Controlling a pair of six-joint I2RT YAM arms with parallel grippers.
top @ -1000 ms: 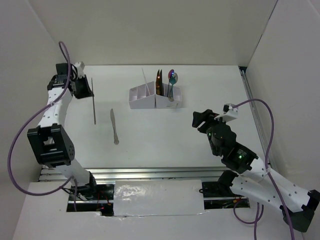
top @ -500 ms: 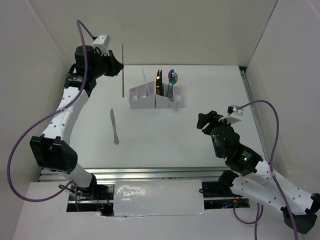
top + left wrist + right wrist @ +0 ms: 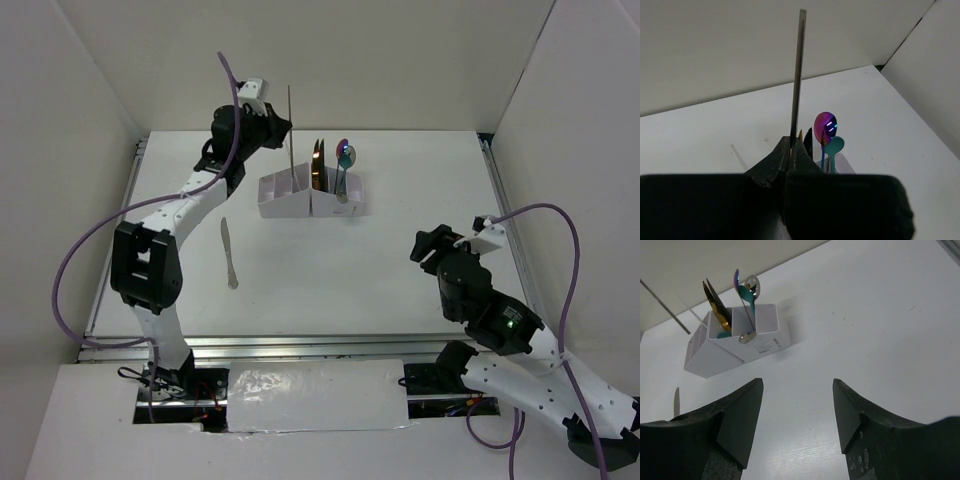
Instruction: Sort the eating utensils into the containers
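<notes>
The left gripper (image 3: 791, 150) has its jaws clamped on the thin stick (image 3: 798, 70), holding it upright near the far edge of the desk (image 3: 420, 180), over the left end of the white organizer box (image 3: 290, 207). The grip sits near the middle of the stick, so about half of its length hangs below the fingers. A small tilt of the wrist could therefore swing the lower end wide or let the smooth shaft pivot in the pinch. The lower tip is hidden behind the fingers in the wrist view, so I cannot tell whether it is over a compartment or over a divider. If it meets a divider or the rim on the way down, the light box could be pushed or tipped. That would spill the iridescent spoon (image 3: 825, 126), the teal spoon (image 3: 835, 145) and the gold-handled piece (image 3: 715, 302) leaning in it. Let go too high, the stick may bounce out. A silver knife (image 3: 229, 253) lies flat toward the left edge, unsorted. The right gripper (image 3: 797, 386), jaws apart and empty, hovers toward the right edge, well apart from the box.
</notes>
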